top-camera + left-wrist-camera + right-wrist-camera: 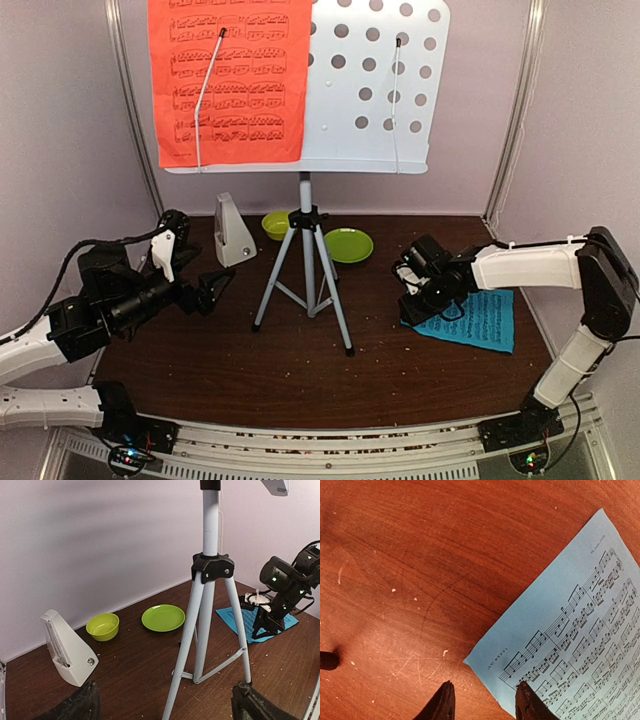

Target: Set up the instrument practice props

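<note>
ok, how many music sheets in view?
2. Red sheet on the stand desk, left half; blue sheet flat on the table by the right hand. None obviously hidden.

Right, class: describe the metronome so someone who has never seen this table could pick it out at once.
Find the grey tripod standing mid-table under the music-stand desk. Just left of it, towards the back wall, the metronome stands upright beside the lime-green bowl. It alone is whitish and pyramid-shaped; the bowl and plate nearby are round and green.

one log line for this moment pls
red sheet: on stand desk | blue sheet: flat on table | right gripper: closing over its corner | left gripper: open, empty | metronome: upright
</note>
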Robot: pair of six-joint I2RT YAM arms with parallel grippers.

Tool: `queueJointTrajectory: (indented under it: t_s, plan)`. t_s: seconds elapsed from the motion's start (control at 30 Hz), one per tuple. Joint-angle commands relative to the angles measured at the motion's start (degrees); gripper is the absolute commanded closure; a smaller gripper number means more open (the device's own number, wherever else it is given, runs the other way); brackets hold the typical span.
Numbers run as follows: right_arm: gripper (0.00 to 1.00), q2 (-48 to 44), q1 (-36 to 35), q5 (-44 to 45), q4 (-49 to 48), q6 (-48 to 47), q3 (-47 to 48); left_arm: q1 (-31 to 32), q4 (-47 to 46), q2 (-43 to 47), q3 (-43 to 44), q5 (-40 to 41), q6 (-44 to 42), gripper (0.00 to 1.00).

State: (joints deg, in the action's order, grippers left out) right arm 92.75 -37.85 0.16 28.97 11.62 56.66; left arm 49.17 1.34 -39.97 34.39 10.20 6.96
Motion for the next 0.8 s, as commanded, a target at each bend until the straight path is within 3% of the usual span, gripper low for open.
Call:
queueJointTrajectory:
  t_s: [0.0,0.2,0.5,0.77]
  plan:
    - [0.59,2.68,-1.61,5.32,-0.22,-1.81,1.89,-0.26,-2.12,0.45,2.01,-1.31,0.19,0.07]
    - [0.67,6.05,-2.56,5.73,-0.93,-2.29,2.85,-0.30,-2.48,0.20,2.10,-1.88,0.74,0.07]
    - [1.00,5.17,-2.89,6.36,-0.79,-3.46,1.94,-0.28,-1.45,0.04,2.50,-3.39,0.66,0.08]
    - [1.00,-3.79,-2.85,0.25,-1.10,-3.76,-0.11,-0.23,-0.72,1.38,2.30,-8.06,-2.40,0.11]
